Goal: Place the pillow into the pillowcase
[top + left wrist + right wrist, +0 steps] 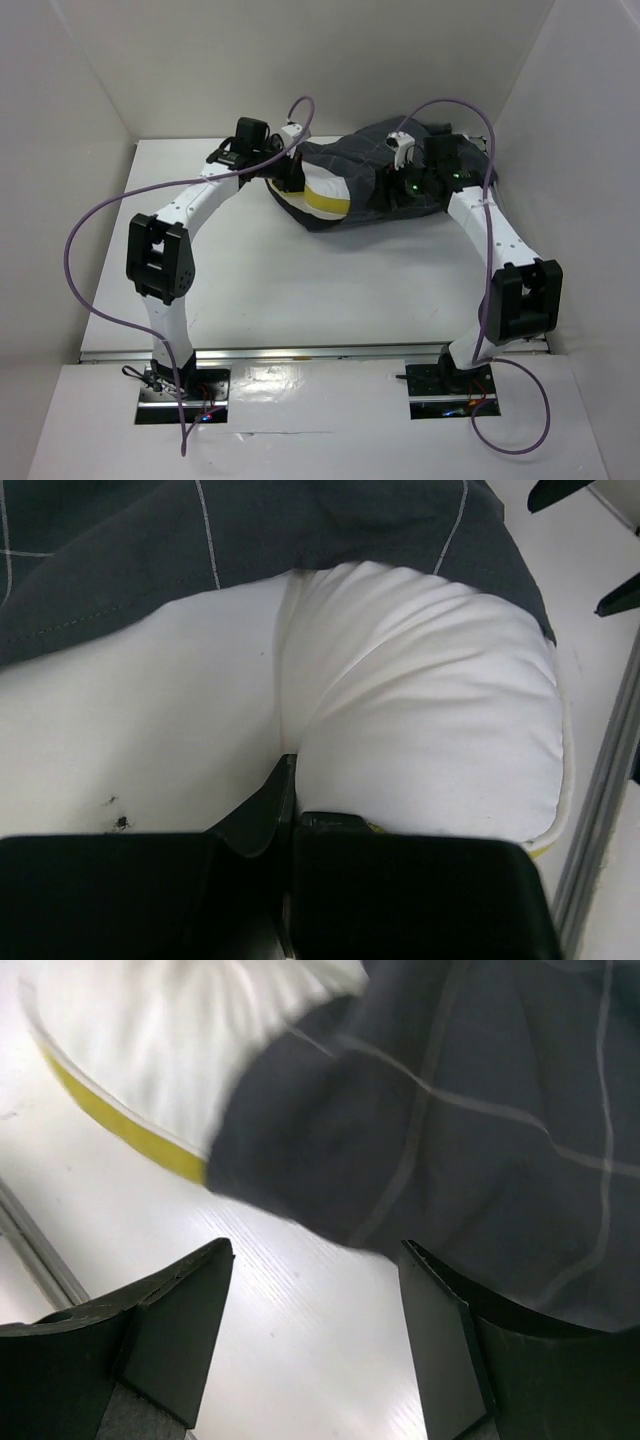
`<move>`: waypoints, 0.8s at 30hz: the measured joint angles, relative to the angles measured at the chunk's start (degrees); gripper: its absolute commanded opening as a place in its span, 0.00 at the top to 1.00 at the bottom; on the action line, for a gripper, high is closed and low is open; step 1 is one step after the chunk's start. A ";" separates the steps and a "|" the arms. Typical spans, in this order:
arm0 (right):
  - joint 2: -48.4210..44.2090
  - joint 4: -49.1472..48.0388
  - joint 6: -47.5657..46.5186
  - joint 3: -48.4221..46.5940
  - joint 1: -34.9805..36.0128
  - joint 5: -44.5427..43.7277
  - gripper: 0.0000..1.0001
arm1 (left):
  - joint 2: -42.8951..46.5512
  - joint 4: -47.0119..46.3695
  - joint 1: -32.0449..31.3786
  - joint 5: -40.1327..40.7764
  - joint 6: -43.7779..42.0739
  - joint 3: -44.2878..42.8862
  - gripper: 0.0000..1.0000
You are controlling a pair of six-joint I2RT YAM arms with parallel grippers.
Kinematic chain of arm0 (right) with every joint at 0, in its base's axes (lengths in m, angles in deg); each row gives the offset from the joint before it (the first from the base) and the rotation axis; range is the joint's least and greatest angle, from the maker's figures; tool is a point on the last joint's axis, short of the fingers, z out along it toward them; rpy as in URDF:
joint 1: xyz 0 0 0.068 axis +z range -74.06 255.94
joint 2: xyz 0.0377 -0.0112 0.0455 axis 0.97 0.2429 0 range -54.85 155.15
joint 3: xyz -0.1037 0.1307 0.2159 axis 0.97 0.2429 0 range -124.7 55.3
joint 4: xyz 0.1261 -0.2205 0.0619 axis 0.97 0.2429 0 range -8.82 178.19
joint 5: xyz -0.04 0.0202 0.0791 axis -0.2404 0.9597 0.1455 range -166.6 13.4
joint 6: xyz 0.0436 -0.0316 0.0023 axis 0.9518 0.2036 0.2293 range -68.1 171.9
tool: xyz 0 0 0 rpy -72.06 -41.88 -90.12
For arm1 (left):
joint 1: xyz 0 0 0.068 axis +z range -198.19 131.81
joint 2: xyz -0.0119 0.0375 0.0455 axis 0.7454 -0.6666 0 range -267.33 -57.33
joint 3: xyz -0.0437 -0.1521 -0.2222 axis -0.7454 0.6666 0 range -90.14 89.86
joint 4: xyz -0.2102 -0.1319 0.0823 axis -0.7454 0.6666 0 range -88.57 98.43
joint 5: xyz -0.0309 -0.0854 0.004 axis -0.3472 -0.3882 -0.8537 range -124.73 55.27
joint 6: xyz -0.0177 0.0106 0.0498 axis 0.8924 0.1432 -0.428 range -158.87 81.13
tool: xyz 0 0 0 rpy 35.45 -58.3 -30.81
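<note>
Top external, one pillow [326, 197], one pillowcase [356, 168]

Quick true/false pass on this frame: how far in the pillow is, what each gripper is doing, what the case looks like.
1. The pillow is partly inside the pillowcase, with its yellow-trimmed end sticking out. True.
2. The right gripper is shut on the pillowcase. False: its jaws are wide open over the table and hold nothing.
3. The left gripper is closed on a fold of the pillow. True.
4. The pillowcase is plain white. False: it is dark grey with a thin light grid.
</note>
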 measured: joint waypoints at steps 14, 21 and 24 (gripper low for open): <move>1.49 -1.18 5.40 -4.63 7.34 0.39 0.33 | -1.66 1.09 -0.57 -0.33 4.15 -5.33 1.00; 1.51 -1.44 6.03 -4.50 7.34 -4.83 0.45 | -1.66 1.03 -0.57 -0.33 3.96 -5.05 1.00; 1.51 -1.88 6.23 -4.39 7.34 -7.21 0.53 | -1.60 0.94 -0.57 -0.37 3.85 -4.68 1.00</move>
